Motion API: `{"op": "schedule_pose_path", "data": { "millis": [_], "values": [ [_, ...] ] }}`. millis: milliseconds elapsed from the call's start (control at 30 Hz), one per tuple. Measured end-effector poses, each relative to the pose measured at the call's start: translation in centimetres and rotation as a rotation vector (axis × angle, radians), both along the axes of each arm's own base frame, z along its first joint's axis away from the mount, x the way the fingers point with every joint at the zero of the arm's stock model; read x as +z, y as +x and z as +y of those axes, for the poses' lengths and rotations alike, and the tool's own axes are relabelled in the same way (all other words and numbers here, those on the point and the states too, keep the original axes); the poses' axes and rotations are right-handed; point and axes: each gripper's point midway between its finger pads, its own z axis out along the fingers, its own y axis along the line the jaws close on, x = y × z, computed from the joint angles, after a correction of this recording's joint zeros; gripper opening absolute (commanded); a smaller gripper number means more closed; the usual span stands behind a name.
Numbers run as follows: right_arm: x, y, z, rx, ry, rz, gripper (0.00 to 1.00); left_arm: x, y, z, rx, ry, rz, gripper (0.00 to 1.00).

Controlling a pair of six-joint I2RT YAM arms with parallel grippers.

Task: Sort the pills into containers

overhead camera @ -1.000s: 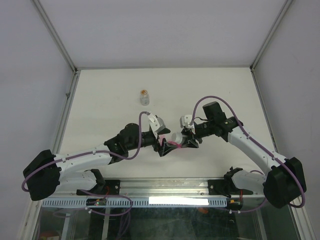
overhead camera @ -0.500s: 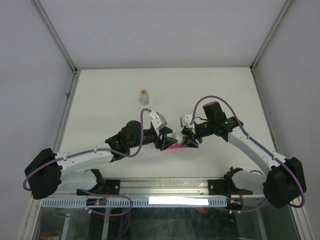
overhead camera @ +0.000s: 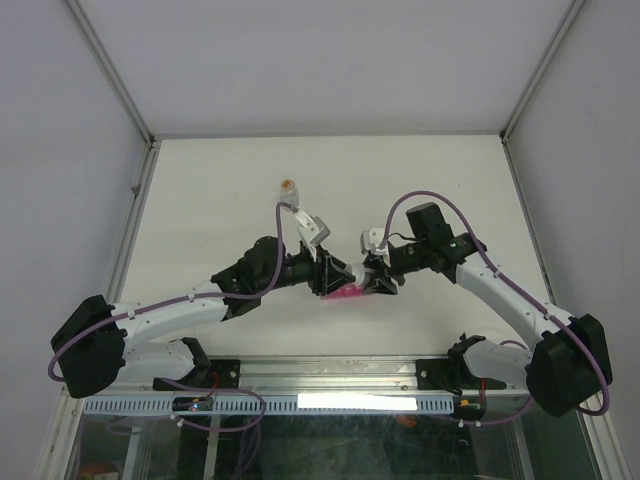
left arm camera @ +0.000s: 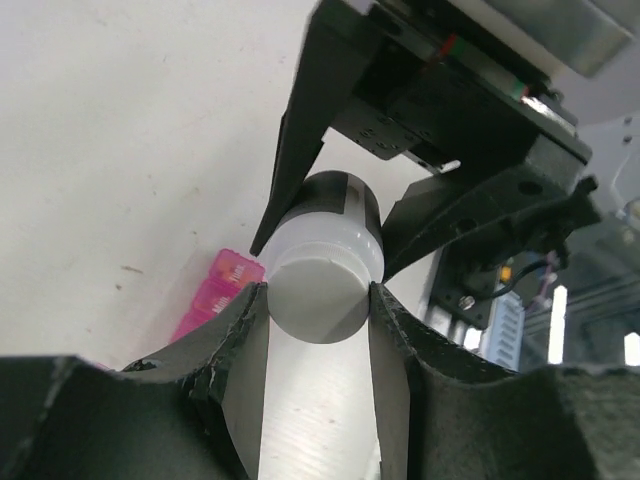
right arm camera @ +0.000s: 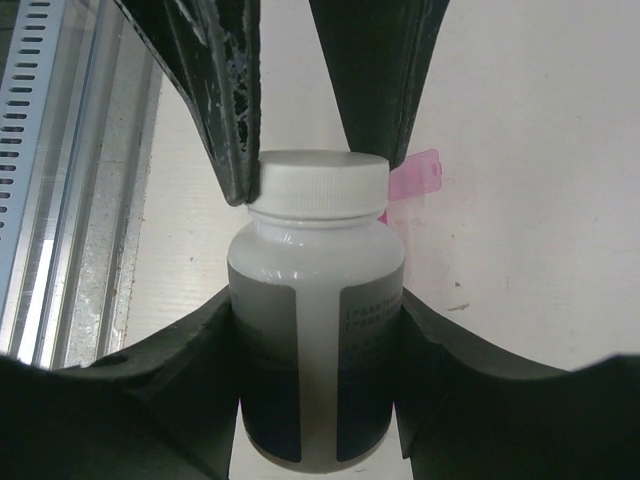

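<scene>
The right claw (right arm camera: 318,330) grips a bottle (right arm camera: 315,290) whose dark label (right arm camera: 365,360) has print too small to read. The left claw (left arm camera: 320,300) pinches its white cap (right arm camera: 322,182). The pink pill organiser (left arm camera: 215,295) lies on the surface (left arm camera: 120,120) just beneath the bottle.

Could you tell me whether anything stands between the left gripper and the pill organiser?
Yes: the white-capped bottle, held by the right gripper, sits inside the left gripper; the organiser lies on the table beyond it.

Illegible small print on bottle label (right arm camera: 368,370)

Bright, even light (near foregrounds soft)
</scene>
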Motion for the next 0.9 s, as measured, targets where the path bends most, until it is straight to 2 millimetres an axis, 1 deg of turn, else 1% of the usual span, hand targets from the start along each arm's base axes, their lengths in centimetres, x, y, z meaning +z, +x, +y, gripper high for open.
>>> {"op": "schedule_pose_path", "data": {
  "millis": [200,233,300,333,400,533,600,667,767,800,900],
  "values": [
    [0.0,0.4,0.0,-0.014,-0.005,-0.010,0.00,-0.2,0.5,0.1,0.158,-0.090,0.309,0.00],
    [-0.1,0.4,0.0,-0.015,-0.005,-0.010,0.00,-0.2,0.5,0.2,0.177,-0.100,0.346,0.07],
    [-0.1,0.5,0.0,-0.017,-0.007,-0.011,0.00,-0.2,0.6,0.2,0.204,-0.113,0.405,0.44],
    [-0.1,0.5,0.0,-0.017,-0.007,-0.011,0.00,-0.2,0.5,0.2,0.211,-0.115,0.421,0.59],
    [-0.1,0.5,0.0,-0.017,-0.006,-0.012,0.00,-0.2,0.6,0.2,0.222,-0.118,0.436,0.73],
    [-0.1,0.4,0.0,-0.016,-0.009,-0.005,0.00,0.5,1.2,0.5,0.250,-0.141,0.415,0.95],
    [-0.1,0.4,0.0,-0.016,-0.009,-0.004,0.00,1.7,1.1,1.0,0.249,-0.170,0.370,0.99],
    [-0.1,0.4,0.0,-0.015,-0.008,-0.004,0.00,2.9,0.9,1.7,0.235,-0.188,0.305,0.99],
    [-0.1,0.3,0.0,-0.014,-0.007,-0.003,0.00,4.5,0.0,2.9,0.186,-0.192,0.155,0.99],
    [-0.1,0.3,0.0,-0.014,-0.006,-0.003,0.00,5.0,-0.4,3.4,0.158,-0.184,0.080,0.99],
    [-0.1,0.3,0.0,-0.013,-0.005,-0.003,0.00,5.6,-1.4,4.3,0.087,-0.160,-0.103,0.99]
  ]
}}
